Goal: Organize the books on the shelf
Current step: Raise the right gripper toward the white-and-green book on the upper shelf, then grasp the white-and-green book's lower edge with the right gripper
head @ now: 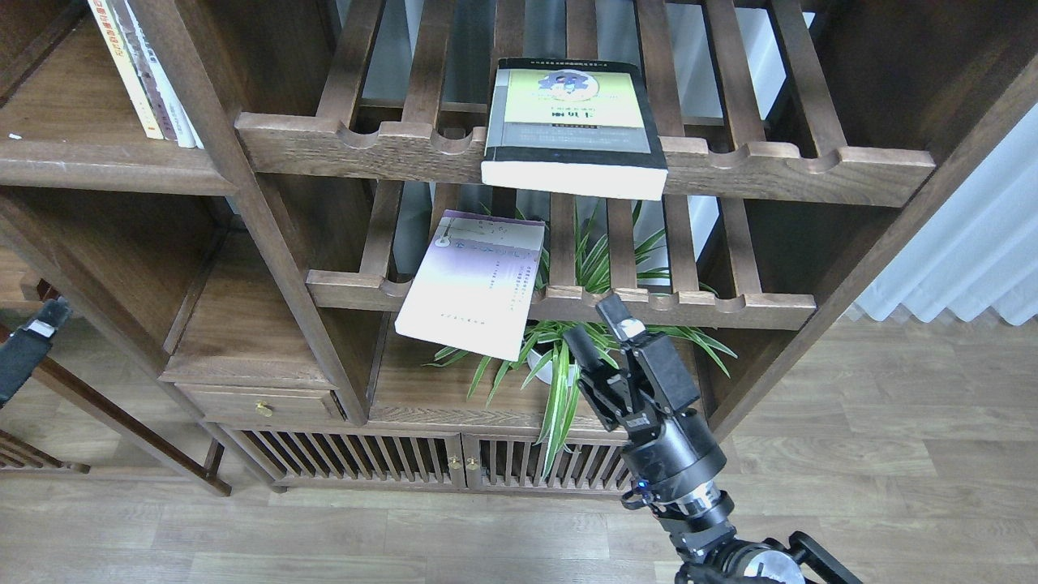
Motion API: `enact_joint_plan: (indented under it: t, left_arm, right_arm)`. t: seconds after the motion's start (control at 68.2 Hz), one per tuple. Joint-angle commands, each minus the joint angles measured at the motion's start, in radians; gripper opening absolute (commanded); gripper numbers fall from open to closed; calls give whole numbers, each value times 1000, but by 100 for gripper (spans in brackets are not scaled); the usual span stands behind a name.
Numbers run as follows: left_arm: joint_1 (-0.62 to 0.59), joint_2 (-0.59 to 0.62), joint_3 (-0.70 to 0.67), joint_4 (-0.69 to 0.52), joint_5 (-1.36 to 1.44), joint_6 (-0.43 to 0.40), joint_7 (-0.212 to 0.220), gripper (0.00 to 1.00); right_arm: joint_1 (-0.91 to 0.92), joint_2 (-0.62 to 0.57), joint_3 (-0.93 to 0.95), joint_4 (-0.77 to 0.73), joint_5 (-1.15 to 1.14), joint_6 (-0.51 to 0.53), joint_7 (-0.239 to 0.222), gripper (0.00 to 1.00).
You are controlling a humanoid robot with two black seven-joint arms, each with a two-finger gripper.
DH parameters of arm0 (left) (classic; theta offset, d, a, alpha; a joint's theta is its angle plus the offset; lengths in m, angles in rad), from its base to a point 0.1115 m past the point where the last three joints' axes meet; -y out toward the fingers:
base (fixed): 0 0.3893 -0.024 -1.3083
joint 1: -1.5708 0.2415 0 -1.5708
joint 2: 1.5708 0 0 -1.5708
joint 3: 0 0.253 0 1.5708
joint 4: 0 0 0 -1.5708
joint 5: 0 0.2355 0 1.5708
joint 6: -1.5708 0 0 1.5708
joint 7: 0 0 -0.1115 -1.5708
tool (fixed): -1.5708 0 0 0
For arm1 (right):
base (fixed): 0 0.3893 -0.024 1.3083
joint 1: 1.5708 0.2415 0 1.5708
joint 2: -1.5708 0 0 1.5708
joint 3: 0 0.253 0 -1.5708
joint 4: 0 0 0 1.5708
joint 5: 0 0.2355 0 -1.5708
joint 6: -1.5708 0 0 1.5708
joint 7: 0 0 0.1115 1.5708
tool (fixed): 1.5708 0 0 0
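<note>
The thick paperback with the yellow-green cover and black border lies flat on the upper slatted rack, near the middle of its scalloped front rail, with its white page edge jutting out over that rail. Below it, the thin lavender-white paperback sits on the lower slatted rack towards its left end, tilted, its near corner hanging well past the front rail. At the upper left, a few more books stand upright, leaning slightly, on the flat dark-brown wooden plank shelf with the rounded front edge, at its right end beside the upright post. The colourful one is among them as far as I can tell, though its marking is too small to read.

Under the lower rack a spider plant with striped green leaves in a small white pot stands on the cabinet top. The right pincer comes up from the bottom edge in front of that plant, just below the front rail of the lower rack and a little right of the lavender book; its two black fingers stand apart with nothing between them. The left pincer shows only as a dark tip with a white patch at the far left edge, and I cannot tell whether it is apart or together.
</note>
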Motion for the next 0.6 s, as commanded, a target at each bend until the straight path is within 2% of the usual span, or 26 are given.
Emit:
enact_joint_plan:
  t: [0.0, 0.073, 0.22, 0.396, 0.587]
  left_arm:
    - [-1, 0, -2, 3, 1, 0, 0, 88]
    - [-1, 0, -2, 4, 1, 0, 0, 88]
    - [0, 0, -2, 6, -1, 0, 0, 89]
    - [-1, 0, -6, 10, 1, 0, 0, 89]
    - [-4, 0, -17, 18, -1, 0, -2, 90]
  right_arm:
    - [6, 7, 0, 5, -67, 0, 2, 100]
    - [26, 7, 0, 6, -76, 0, 17, 100]
    - [86, 7, 31, 5, -79, 0, 91, 100]
    - [149, 7, 109, 6, -79, -64, 92, 100]
    - [172, 7, 115, 6, -79, -119, 94, 100]
